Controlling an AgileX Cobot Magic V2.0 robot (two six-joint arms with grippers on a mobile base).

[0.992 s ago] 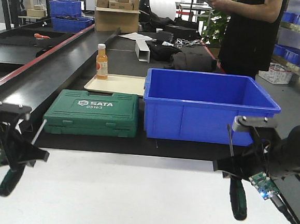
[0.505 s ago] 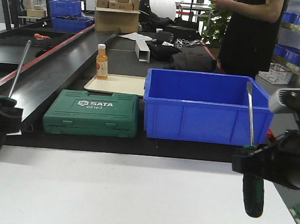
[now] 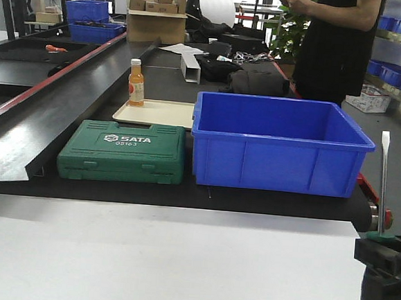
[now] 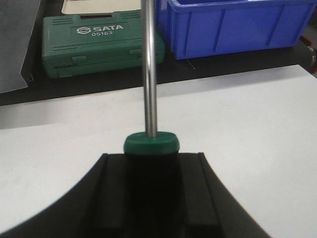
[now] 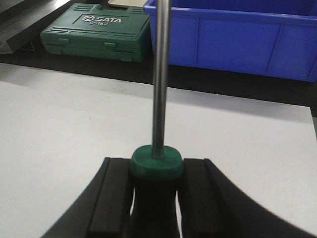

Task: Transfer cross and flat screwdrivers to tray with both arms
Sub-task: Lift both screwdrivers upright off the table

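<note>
My left gripper (image 4: 151, 159) is shut on the black-and-green handle of a screwdriver (image 4: 149, 74). Its steel shaft points away over the white table and its tip is out of frame. This gripper is outside the front view. My right gripper (image 5: 157, 167) is shut on the handle of a second screwdriver (image 5: 161, 74). In the front view the right gripper (image 3: 386, 265) sits at the bottom right corner, and its screwdriver (image 3: 382, 185) stands upright with a flat blade tip. The cream tray (image 3: 163, 114) lies behind the green case.
A green SATA tool case (image 3: 124, 151) and a big blue bin (image 3: 277, 152) stand on the black bench beyond the white table (image 3: 164, 258). An orange bottle (image 3: 136, 84) stands on the tray's left end. A person (image 3: 334, 42) stands at the back right.
Both arms swung outward with their screwdrivers, shafts turning upright. The left arm has left the front view. The right one has moved to the bottom right corner.
</note>
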